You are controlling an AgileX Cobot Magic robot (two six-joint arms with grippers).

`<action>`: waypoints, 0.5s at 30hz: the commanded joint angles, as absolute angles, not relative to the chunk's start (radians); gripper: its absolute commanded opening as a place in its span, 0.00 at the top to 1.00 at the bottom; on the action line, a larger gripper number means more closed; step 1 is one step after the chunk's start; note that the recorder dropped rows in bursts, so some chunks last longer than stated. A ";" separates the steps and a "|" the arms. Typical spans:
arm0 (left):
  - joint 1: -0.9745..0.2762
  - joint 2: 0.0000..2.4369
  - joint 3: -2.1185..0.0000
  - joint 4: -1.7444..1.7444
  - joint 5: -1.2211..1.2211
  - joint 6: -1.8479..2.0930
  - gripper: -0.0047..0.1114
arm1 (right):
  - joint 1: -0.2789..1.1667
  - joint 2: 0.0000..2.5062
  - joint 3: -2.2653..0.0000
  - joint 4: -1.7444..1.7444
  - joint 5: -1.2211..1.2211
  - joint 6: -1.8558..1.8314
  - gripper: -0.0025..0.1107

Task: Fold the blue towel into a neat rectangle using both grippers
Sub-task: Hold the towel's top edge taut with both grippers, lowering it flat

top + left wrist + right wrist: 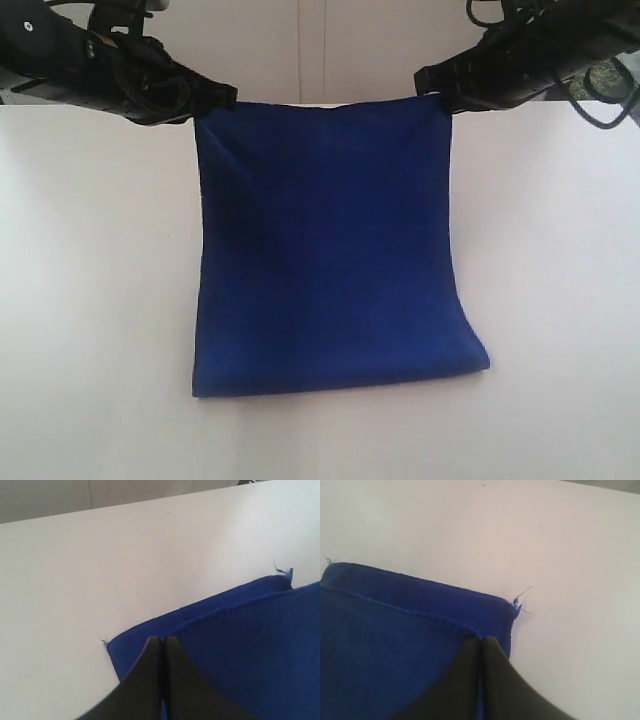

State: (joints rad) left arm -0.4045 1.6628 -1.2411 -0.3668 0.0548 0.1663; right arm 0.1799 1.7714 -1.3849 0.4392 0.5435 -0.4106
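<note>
The blue towel is stretched between both grippers, its upper edge held up and its lower part resting doubled on the white table. My left gripper is shut on the towel's upper left corner. My right gripper is shut on the upper right corner. In the left wrist view the black jaws meet over the towel, with a lower layer lying on the table beyond. In the right wrist view the jaws pinch the hemmed edge of the towel; a loose thread sticks out at the far corner.
The white table spreads wide on both sides of the towel and in front of it. A pale wall stands behind the table's far edge.
</note>
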 commanded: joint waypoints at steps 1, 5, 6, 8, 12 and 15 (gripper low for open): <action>-0.391 1.717 -1.272 -0.367 0.058 0.159 0.96 | 0.178 1.820 -1.415 0.430 0.503 -0.421 0.98; -0.391 1.771 -1.282 -0.367 0.017 0.159 0.96 | 0.178 1.871 -1.439 0.428 0.474 -0.421 0.98; -0.391 1.781 -1.282 -0.367 0.000 0.159 0.96 | 0.178 1.883 -1.444 0.425 0.471 -0.421 0.98; -0.391 1.800 -1.282 -0.367 -0.022 0.157 0.96 | 0.178 1.913 -1.457 0.425 0.461 -0.422 0.98; -0.391 1.844 -1.282 -0.367 -0.067 0.157 0.96 | 0.178 1.957 -1.465 0.425 0.418 -0.422 0.98; -0.391 1.888 -1.282 -0.367 -0.130 0.157 0.96 | 0.178 1.990 -1.465 0.425 0.384 -0.449 0.98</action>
State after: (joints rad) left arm -0.3953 1.8647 -1.2756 -0.3651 -0.0840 0.1663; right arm 0.1799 1.9725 -1.4557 0.4320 0.4217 -0.4193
